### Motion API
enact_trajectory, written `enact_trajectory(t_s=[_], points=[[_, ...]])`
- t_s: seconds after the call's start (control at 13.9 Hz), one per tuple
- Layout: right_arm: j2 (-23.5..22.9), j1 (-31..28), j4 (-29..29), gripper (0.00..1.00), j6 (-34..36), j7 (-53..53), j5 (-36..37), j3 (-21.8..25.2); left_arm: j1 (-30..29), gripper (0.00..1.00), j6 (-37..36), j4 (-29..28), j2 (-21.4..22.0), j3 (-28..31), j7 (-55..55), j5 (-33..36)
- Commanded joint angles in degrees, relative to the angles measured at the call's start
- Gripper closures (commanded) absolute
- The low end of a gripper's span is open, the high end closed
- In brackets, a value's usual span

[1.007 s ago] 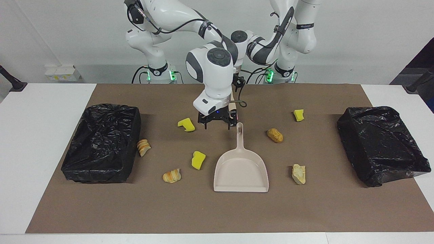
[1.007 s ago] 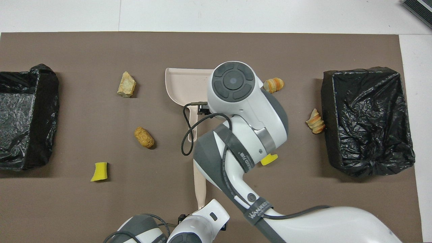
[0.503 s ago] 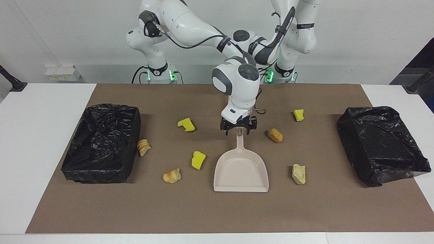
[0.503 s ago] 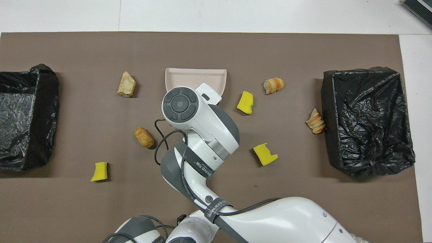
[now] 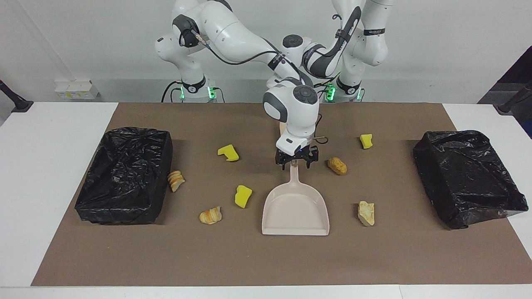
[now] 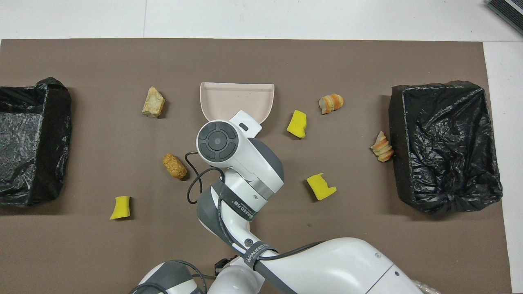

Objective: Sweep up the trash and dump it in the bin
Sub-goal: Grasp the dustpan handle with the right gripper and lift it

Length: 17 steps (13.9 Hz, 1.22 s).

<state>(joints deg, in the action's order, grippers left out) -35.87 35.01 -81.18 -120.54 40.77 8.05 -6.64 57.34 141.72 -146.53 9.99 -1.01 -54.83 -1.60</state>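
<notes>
The beige dustpan [image 5: 295,209] [image 6: 237,98] lies mid-mat, its handle [image 5: 294,174] pointing toward the robots. My right gripper [image 5: 296,161] hangs open over the handle's end, one finger on each side of it. Several trash bits are scattered around: yellow sponge chunks [image 5: 228,152] [image 5: 243,196] [image 5: 366,141] and bread pieces [image 5: 337,165] [image 5: 366,213] [image 5: 210,215] [image 5: 176,180]. A sliver of the beige brush [image 5: 282,126] shows nearer the robots than the handle. My left gripper [image 6: 224,264] sits at the robots' edge, mostly hidden by the right arm.
A black-lined bin [image 5: 124,174] [image 6: 445,147] stands at the right arm's end of the mat, with a bread piece [image 6: 382,146] against its side. A second black-lined bin [image 5: 469,178] [image 6: 32,139] stands at the left arm's end. The brown mat [image 5: 266,261] covers the table's middle.
The right arm has swung toward the left arm's end and come down, bringing its gripper over the dustpan handle's end. Its wrist now covers the brush in the overhead view.
</notes>
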Motion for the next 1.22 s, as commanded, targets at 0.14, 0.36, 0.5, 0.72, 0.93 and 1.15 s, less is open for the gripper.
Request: enact_trajectory(t_s=[0.14,0.36,0.5,0.72,0.93,1.15], points=[[2.6,-0.6,-3.1,0.65,-1.1,1.2,1.5,0.0,0.0,0.52,1.0,-1.6,1.8,0.4,-1.5,3.5],[2.8,-1.1,-3.0,1.0,-1.4,1.2,1.4,0.0,-0.8,0.87,1.0,-1.5,1.9,0.4,-1.5,3.6],[3.3,-1.2,-3.1,1.0,-1.2,1.0,1.4,0.2,-1.9,1.0,0.9,-1.6,2.1,0.4,-1.5,3.7],[6.0,-3.5,-2.9,1.0,1.0,-4.8,0.5,0.0,-3.3,1.0,0.3,-1.7,2.9,0.4,-1.4,3.9],[9.6,-4.9,-3.1,1.0,4.7,-10.5,0.1,-0.1,-4.5,1.0,-2.6,-2.0,5.8,0.4,-1.2,4.0],[14.2,-8.5,-3.5,1.0,9.7,-22.9,-5.1,-0.3,-7.3,1.0,-6.7,-1.7,8.6,0.4,-1.0,6.2]])
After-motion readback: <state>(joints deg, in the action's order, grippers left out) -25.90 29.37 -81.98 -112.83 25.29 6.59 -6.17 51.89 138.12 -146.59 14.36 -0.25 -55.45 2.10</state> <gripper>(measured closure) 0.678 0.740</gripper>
